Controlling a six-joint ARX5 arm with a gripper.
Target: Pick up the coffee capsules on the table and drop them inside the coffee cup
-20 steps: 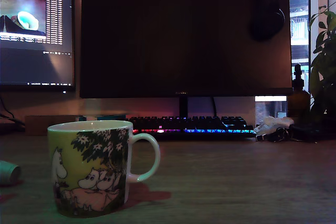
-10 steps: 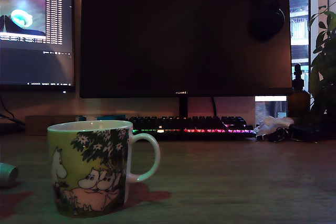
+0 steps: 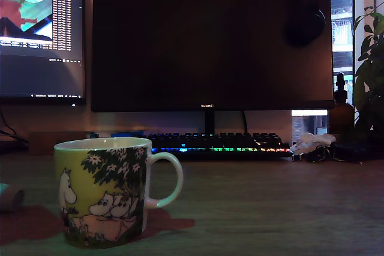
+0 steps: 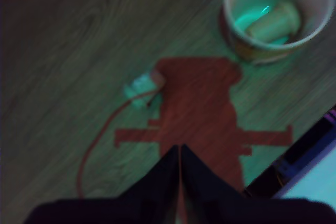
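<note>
Held high over the table [image 4: 63, 45], the gripper [image 4: 179, 149] is being carried with its fingers pressed together and nothing between them. One coffee capsule [image 4: 274, 22] is lying on its side inside the coffee cup [image 4: 273, 17]; another capsule [image 4: 143, 89] is lying loose on the wood, well apart from the cup, at the edge of the arm's reddish shadow. In the exterior view that pod [image 3: 9, 198] is showing at the tabletop's left edge. Judging from this, the fingers should be spread before descent, centred over the loose pod, and closed gently across its rim.
</note>
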